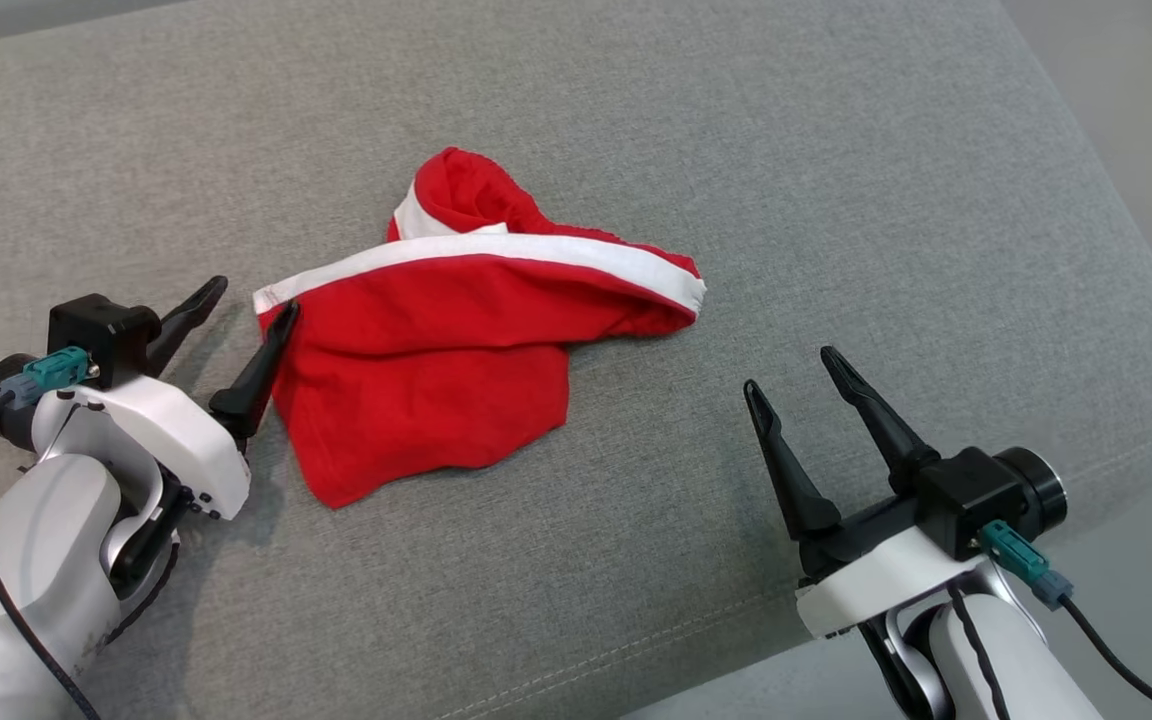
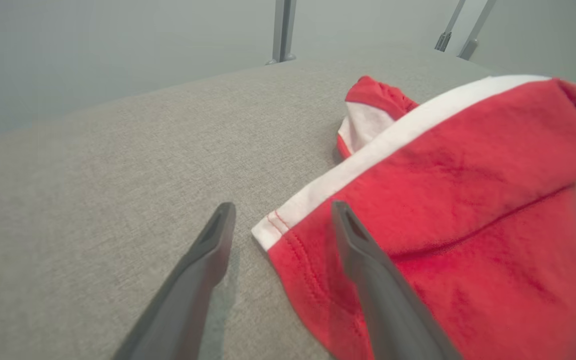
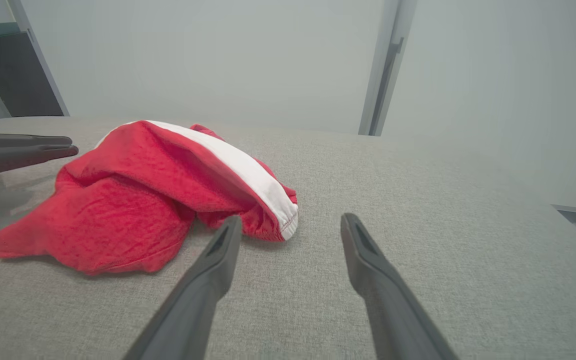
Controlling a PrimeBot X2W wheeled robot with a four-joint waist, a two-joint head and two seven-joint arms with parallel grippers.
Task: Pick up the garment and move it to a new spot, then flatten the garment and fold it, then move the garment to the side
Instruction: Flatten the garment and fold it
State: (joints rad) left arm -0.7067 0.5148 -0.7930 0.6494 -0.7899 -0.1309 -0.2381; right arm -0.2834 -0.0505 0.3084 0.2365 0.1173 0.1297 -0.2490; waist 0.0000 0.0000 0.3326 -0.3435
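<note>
Geometry first: garment point(image 1: 436, 370) is seen crumpled mid-cushion point(image 1: 836, 150), long axis laid approx left-right along its white band. Left end effector point(image 1: 256, 294) is placed right at the band's left corner, w/ the corner straddled: one finger over red cloth, the other over bare cushion; contact can't be told. Right end effector point(image 1: 788, 368) is found apart, off the garment's right end, so left arm is judged nearer. Both are spread wide, nothing gripped. Count: 1 garment, 2 end effectors, 2 fingers ea.
</note>
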